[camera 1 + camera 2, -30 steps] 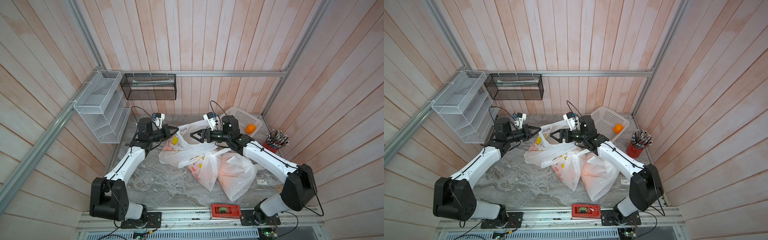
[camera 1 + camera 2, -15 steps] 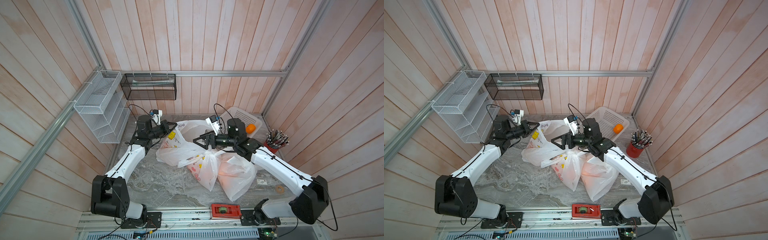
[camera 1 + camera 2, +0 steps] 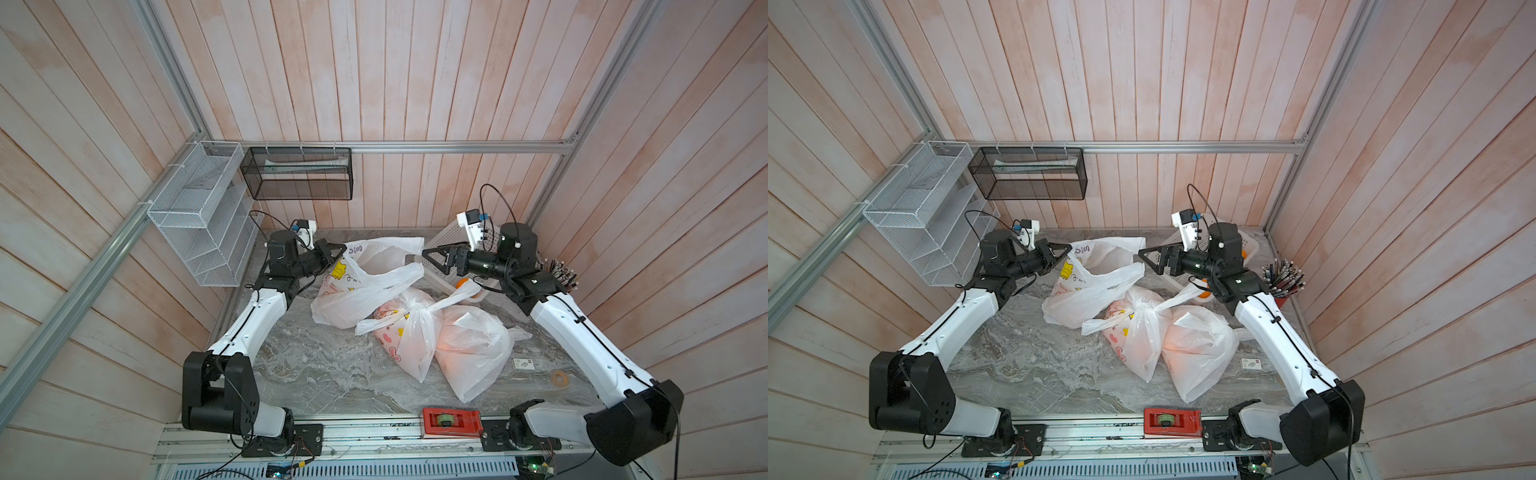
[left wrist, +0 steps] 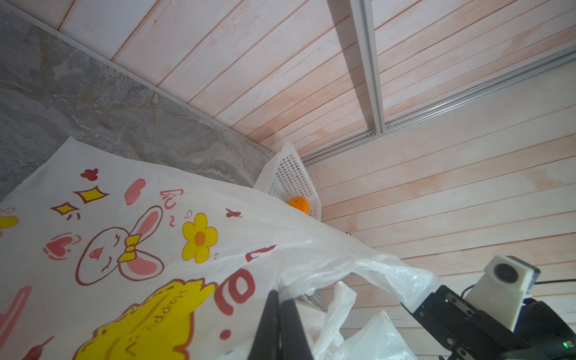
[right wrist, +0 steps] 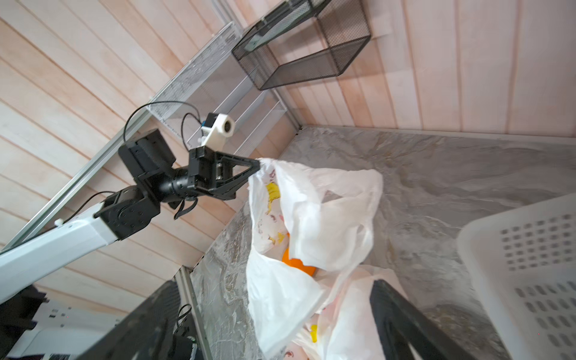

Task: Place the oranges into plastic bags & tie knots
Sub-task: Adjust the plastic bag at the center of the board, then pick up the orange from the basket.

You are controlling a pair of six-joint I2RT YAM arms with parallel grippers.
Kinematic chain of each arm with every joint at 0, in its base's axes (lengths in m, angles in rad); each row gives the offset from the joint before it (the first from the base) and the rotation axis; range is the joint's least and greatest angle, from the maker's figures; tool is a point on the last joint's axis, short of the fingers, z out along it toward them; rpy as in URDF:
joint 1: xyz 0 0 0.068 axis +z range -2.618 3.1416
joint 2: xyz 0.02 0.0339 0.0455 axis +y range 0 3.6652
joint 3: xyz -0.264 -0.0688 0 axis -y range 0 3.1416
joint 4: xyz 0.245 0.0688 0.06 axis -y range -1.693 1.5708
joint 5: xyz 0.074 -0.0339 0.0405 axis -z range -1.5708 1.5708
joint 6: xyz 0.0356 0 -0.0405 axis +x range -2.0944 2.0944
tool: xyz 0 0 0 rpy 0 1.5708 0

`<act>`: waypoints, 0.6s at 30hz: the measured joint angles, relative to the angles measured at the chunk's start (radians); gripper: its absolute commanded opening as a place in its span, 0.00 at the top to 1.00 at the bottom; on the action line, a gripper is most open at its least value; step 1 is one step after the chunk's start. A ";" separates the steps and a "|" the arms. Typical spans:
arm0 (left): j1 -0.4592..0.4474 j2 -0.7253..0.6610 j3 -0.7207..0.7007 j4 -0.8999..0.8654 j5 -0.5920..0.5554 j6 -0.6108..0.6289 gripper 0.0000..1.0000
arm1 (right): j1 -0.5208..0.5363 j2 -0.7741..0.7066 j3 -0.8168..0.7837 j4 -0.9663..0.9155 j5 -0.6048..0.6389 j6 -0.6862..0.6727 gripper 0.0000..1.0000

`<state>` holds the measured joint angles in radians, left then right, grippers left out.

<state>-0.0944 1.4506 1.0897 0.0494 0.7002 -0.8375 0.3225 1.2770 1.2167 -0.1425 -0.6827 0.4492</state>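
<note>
Though white plastic hides most of its fruit, the open printed bag (image 3: pixel 365 286), far left, shows oranges (image 5: pixel 296 263) inside; the far-right basket (image 4: pixel 290 174) holds two oranges (image 4: pixel 298 204) — left gripper (image 3: pixel 343 248) pinches the bag's rim, right gripper (image 3: pixel 434 262) gapes empty.

white wire rack (image 3: pixel 199 220), black mesh basket (image 3: pixel 297 174) (wall-hung), red tape dispenser (image 3: pixel 471 424)
</note>
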 measured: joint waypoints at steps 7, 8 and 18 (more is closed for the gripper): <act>0.008 -0.019 -0.007 -0.007 0.000 0.006 1.00 | -0.146 0.044 0.015 -0.079 0.135 -0.015 0.09; 0.008 -0.020 -0.007 -0.007 0.002 0.006 1.00 | -0.153 0.069 0.033 -0.104 0.172 -0.027 0.09; 0.008 -0.032 -0.012 -0.008 0.037 0.007 1.00 | -0.225 0.461 0.259 -0.288 0.596 -0.171 0.08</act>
<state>-0.0868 1.4185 1.0779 0.0414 0.7376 -0.8303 0.0975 1.7382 1.4761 -0.4301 -0.0868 0.2783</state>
